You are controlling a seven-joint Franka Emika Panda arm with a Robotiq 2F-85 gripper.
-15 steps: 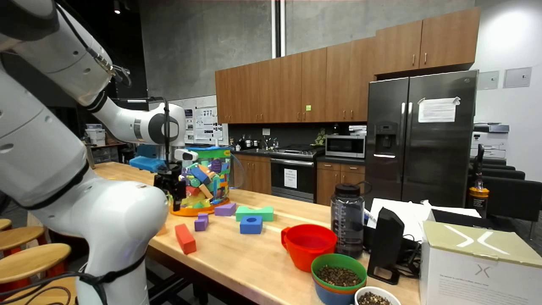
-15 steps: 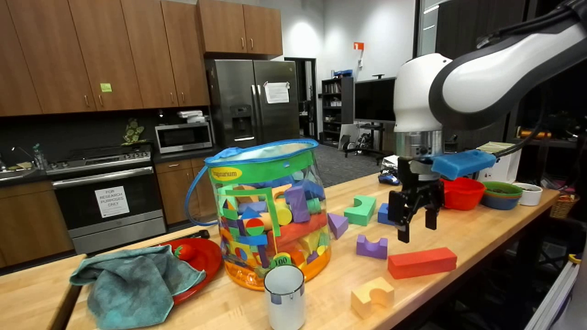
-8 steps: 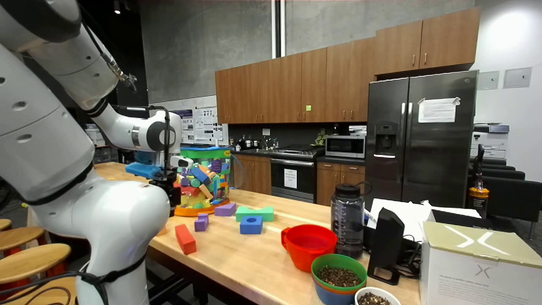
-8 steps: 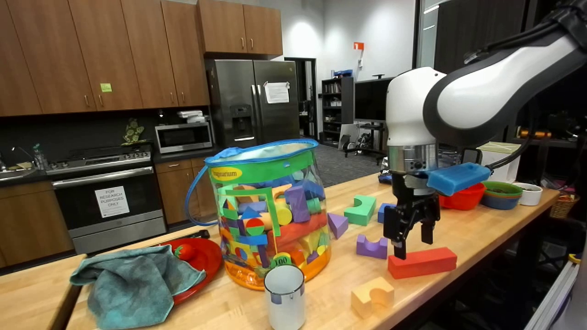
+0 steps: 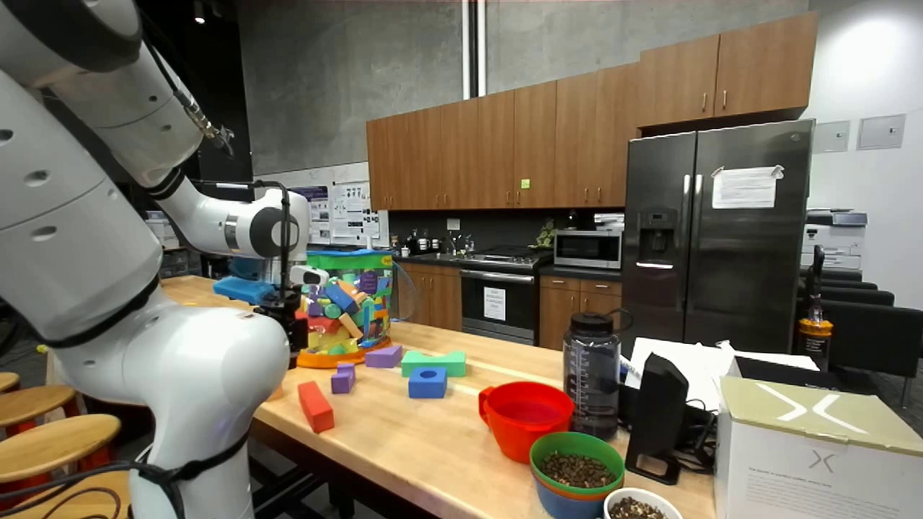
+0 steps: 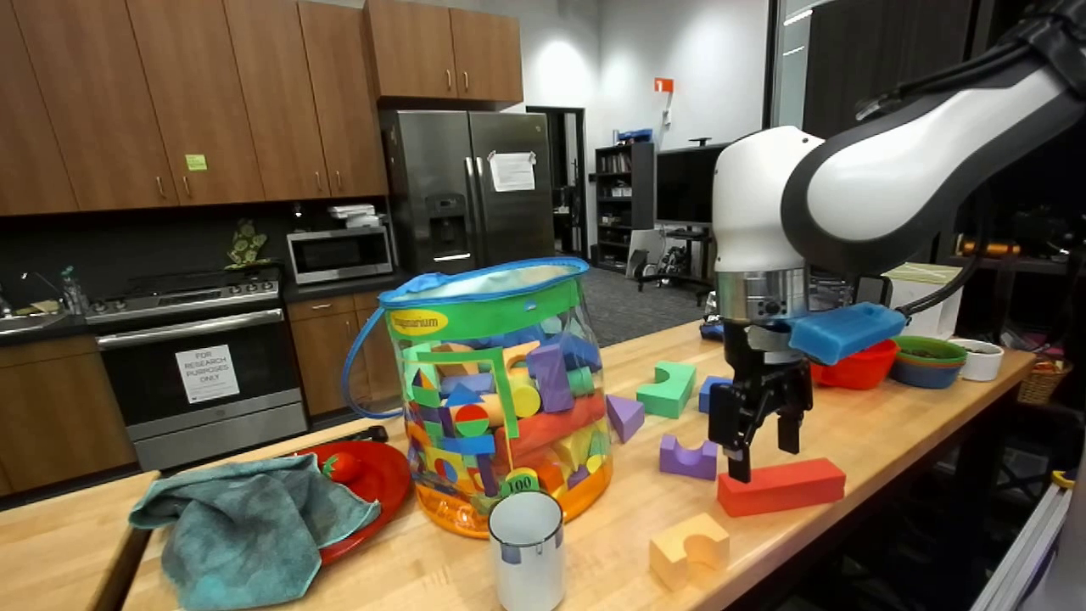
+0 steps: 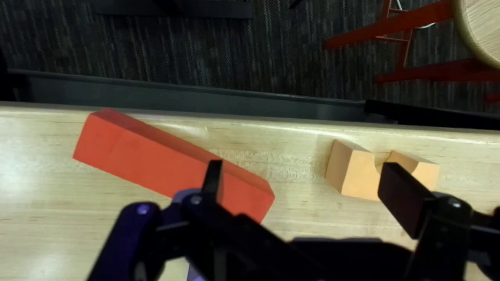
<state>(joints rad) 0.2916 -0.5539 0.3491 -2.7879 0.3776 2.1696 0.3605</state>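
Observation:
My gripper [image 6: 764, 458] points down above the table, its jaws wide apart with nothing between them. Close beneath and behind it lies a long red block [image 6: 797, 486]; in the wrist view one finger overlaps that red block [image 7: 148, 160]. The opposite finger covers part of a pale orange block with a half-round notch [image 7: 357, 175], which lies nearer the camera in an exterior view. A small purple notched block [image 6: 679, 461] sits beside the gripper; only a corner of something purple shows at the wrist view's bottom. In an exterior view the arm partly hides the gripper and the orange block.
A clear bag of blocks [image 6: 509, 297] stands on the table with a white mug [image 6: 543, 568] in front. Purple, green [image 5: 434, 364] and blue [image 5: 427, 383] blocks lie farther along, before a red cup [image 5: 526, 425] and bottle [image 5: 591, 375]. The table edge [image 7: 250, 119] runs close by.
Over the last second my gripper has come down and slightly toward the bag, closer to the red block. It stays open, and the blocks have not moved. In the last half second it hardly moves.

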